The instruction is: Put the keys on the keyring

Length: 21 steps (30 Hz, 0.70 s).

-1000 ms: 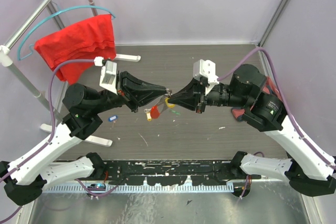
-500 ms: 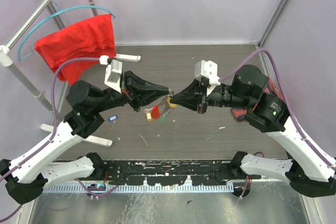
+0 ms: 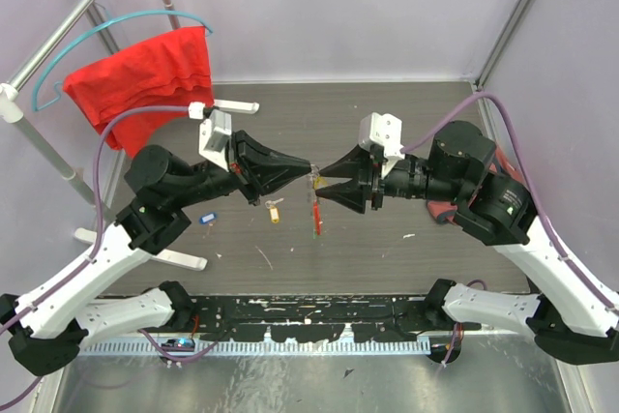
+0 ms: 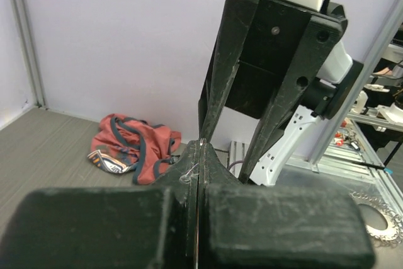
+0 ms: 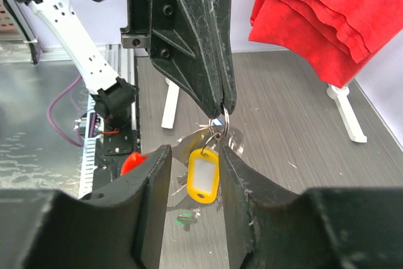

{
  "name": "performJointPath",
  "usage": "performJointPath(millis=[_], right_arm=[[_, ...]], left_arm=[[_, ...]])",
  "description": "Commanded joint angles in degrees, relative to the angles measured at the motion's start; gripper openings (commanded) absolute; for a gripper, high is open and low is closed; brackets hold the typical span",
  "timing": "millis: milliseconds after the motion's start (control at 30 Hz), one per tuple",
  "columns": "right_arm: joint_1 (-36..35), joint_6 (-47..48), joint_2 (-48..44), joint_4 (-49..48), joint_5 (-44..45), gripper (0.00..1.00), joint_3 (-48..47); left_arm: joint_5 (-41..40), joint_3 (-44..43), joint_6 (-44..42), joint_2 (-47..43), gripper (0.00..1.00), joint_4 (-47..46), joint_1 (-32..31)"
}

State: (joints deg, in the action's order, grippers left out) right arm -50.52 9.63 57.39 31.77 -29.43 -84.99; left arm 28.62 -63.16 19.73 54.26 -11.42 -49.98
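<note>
Just where the pinch sits is hard to read. The left gripper [image 3: 308, 169] is closed tight at its tip on thin metal. The right wrist view shows a small ring directly under that tip, but I cannot tell whether the pads bite that ring or the wavy wire beside it. The keyring [image 3: 316, 214] hangs from the left gripper, its red bar pointing straight down over the bench [image 3: 290, 113]. In the right wrist view a finger of the right gripper [image 3: 324, 182] hides most of that bar, leaving only a red corner. A yellow-tagged key [image 5: 203, 181] dangles just below the left gripper; its metal blade cannot be made out. The right gripper faces the left gripper tip to tip, with its fingers parted and gripping nothing, and the hanging tag shows between them.

On the bench below the left gripper lies a second yellow-tagged key [image 3: 274, 210]. A blue-tagged key [image 3: 207, 219] lies farther left, beside the left arm. A green tag [image 5: 184, 220], blurred, also hangs under the left gripper. Well behind the left gripper, a red cloth [image 3: 145, 70] hangs on a blue hanger [image 3: 145, 17] from a rack [image 3: 73, 18]. Opposite the left gripper, past the right gripper, a crumpled orange and blue cloth [image 4: 135, 149] lies on the bench. From above, the right arm covers most of it.
</note>
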Motion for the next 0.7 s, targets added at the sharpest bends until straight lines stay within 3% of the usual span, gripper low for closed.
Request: performJointPath(millis=[0, 133, 233, 333, 433, 533, 667], right_arm=[[-0.18, 1.48, -2.60, 0.59, 3.82, 0.44, -2.01], [-0.19, 1.33, -4.81, 1.11, 8.63, 0.49, -1.21], [-0.19, -1.47, -6.22, 0.65, 19.03, 0.52, 0.47], [-0.19, -3.86, -7.07, 1.01, 30.29, 0.66, 2.29], [-0.18, -8.05, -8.80, -0.02, 43.39, 0.91, 5.00], [-0.19, -10.59, -11.76, -2.65, 54.57, 0.96, 8.70], [-0.19, -11.82, -14.84, -4.15, 60.75, 0.98, 11.24]], left_arm=[[-4.13, -2.29, -3.33, -1.24, 0.00, 3.29, 0.00], [-7.73, -2.20, -5.37, -0.84, 0.00, 7.46, -0.02], [-10.26, -1.15, -6.43, 0.13, 0.00, 10.34, 0.04], [-11.93, 0.90, -6.83, 1.50, 0.00, 11.79, 0.03], [-13.07, 2.29, -7.11, 3.43, 0.00, 12.87, 0.05], [-14.82, 3.98, -7.54, 5.61, 0.00, 13.05, 0.05], [-16.45, 6.20, -7.69, 9.30, 0.00, 11.79, 0.05]])
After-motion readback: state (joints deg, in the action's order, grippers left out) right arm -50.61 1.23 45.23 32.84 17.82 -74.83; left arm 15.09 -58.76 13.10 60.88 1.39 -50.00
